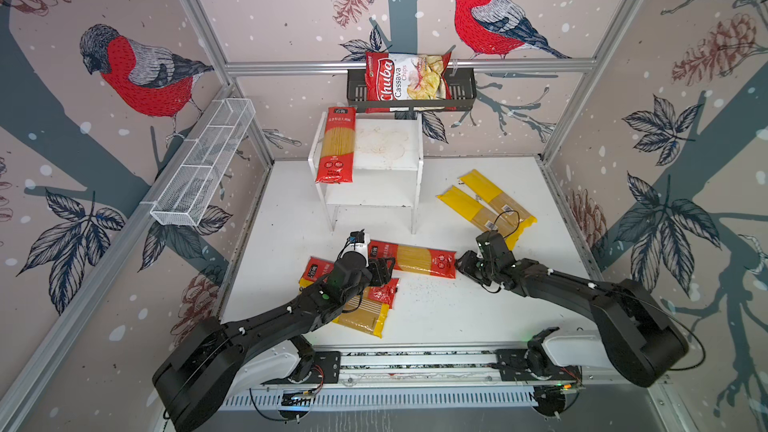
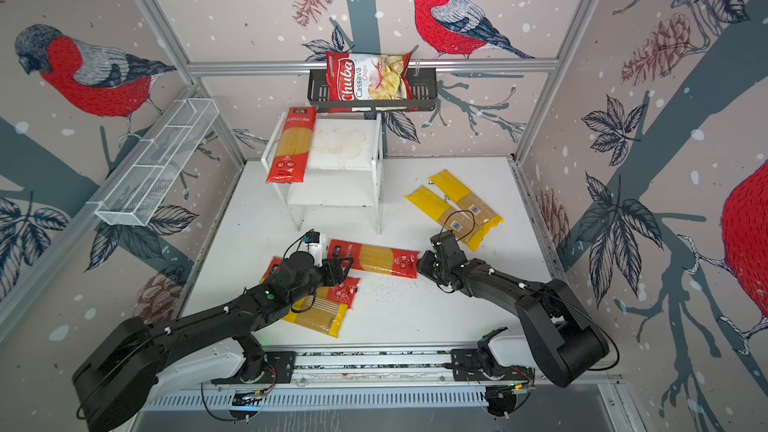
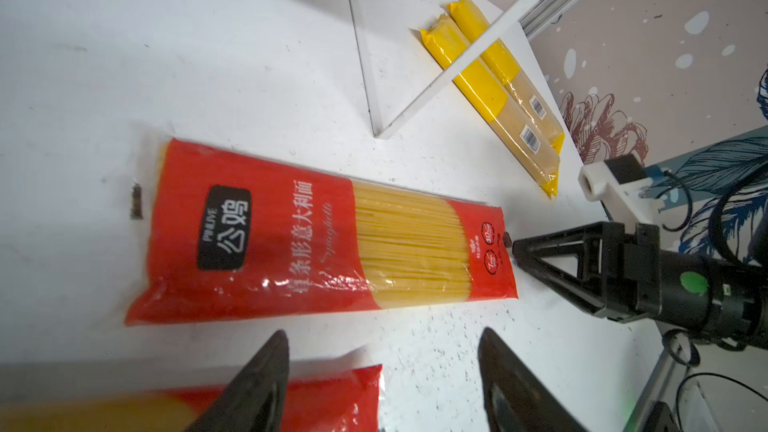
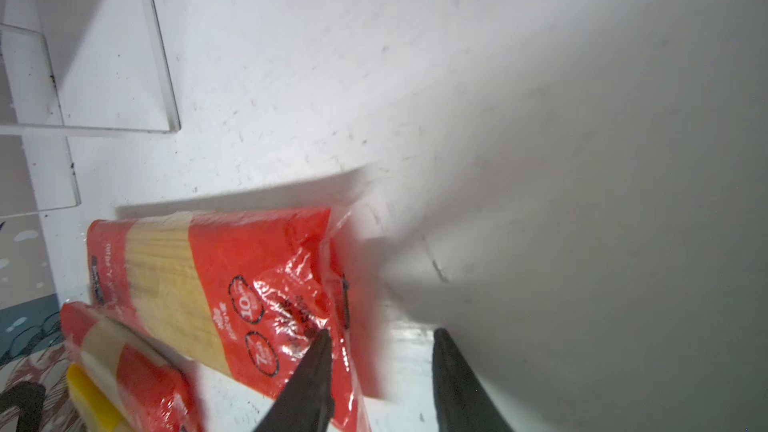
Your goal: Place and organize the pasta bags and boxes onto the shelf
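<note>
One red-ended spaghetti packet (image 1: pixel 336 147) (image 2: pixel 291 147) lies on the left of the white shelf's stained top board (image 1: pixel 390 139) (image 2: pixel 345 141). Another red packet (image 1: pixel 411 259) (image 3: pixel 324 234) (image 4: pixel 199 284) lies flat on the table in front of the shelf. My right gripper (image 1: pixel 461 263) (image 4: pixel 383 331) is open at its right end, one finger over the crinkled seam. My left gripper (image 1: pixel 384 270) (image 3: pixel 384 332) hangs open over a third red packet (image 1: pixel 384 290) that lies on a yellow packet (image 1: pixel 365 317). Two yellow packets (image 1: pixel 486 205) (image 3: pixel 498 89) lie side by side at the right.
A Cassava Chips bag (image 1: pixel 405 81) stands in the black wall basket behind the shelf. A white wire mesh tray (image 1: pixel 203 168) hangs on the left wall. Dark crumbs (image 1: pixel 424 288) speckle the table between the arms. The shelf's thin legs (image 3: pixel 374 118) stand close behind the middle packet.
</note>
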Action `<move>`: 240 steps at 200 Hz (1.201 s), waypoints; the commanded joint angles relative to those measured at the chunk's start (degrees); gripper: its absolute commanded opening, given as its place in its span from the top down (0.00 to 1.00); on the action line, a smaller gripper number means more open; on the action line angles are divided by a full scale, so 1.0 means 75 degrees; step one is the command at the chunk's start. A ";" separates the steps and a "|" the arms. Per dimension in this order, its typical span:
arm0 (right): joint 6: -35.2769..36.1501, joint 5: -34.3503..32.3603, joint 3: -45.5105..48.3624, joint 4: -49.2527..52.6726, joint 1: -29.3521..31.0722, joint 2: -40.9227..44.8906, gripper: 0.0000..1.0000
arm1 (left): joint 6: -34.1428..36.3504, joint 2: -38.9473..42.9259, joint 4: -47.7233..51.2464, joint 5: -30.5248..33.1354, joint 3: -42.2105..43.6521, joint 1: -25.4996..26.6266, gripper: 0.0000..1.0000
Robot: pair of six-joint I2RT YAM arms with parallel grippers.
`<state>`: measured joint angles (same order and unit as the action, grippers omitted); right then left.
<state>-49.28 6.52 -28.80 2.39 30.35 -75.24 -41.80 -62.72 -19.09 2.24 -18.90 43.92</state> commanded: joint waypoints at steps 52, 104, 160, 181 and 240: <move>0.1430 -0.0002 -0.1542 -0.0155 0.0112 -0.0938 0.45 | -0.0555 -0.1346 -0.1314 0.0270 -0.0301 0.1365 0.29; 0.1865 0.0403 -0.3268 -0.0262 0.0258 -0.2645 0.43 | -0.0836 -0.2479 -0.2089 -0.0261 -0.0455 0.1582 0.30; 0.1708 0.1382 -0.2992 -0.0549 0.0490 -0.3363 0.43 | -0.1260 -0.3354 -0.2640 -0.0192 -0.0407 0.1556 0.30; 0.1649 0.1693 -0.2635 -0.0589 0.0552 -0.3274 0.43 | -0.1369 -0.3583 -0.2811 -0.0310 -0.0386 0.1483 0.30; 0.1567 0.2126 -0.1668 -0.0227 0.0917 -0.2458 0.43 | -0.1658 -0.4070 -0.3406 -0.0544 -0.0432 0.0892 0.39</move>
<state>-36.38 19.81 -43.51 -4.16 35.81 -95.66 -53.65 -91.81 -43.22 -2.17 -21.74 51.94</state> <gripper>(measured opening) 0.569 0.616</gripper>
